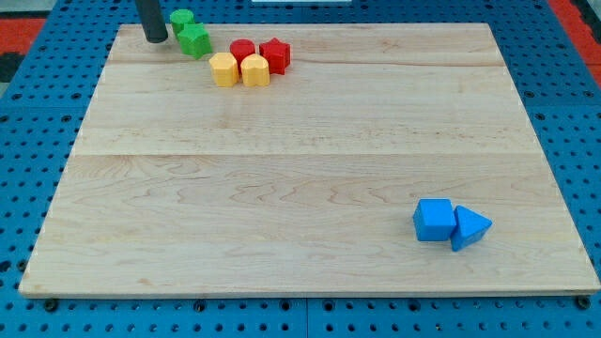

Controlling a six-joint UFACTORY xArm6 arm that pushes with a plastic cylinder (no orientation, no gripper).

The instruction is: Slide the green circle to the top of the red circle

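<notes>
The green circle (182, 19) sits at the board's top left, touching a green star (195, 40) just below and to its right. The red circle (242, 51) lies further right, beside a red star (275, 54). My tip (156, 38) is on the board just left of the green star and below-left of the green circle, a small gap away. The rod runs up out of the view's top.
Two yellow blocks (223, 69) (254, 70) sit side by side just below the red ones. A blue cube (434, 220) and a blue triangle (469, 227) touch each other at the lower right. The wooden board (300, 169) lies on a blue pegboard.
</notes>
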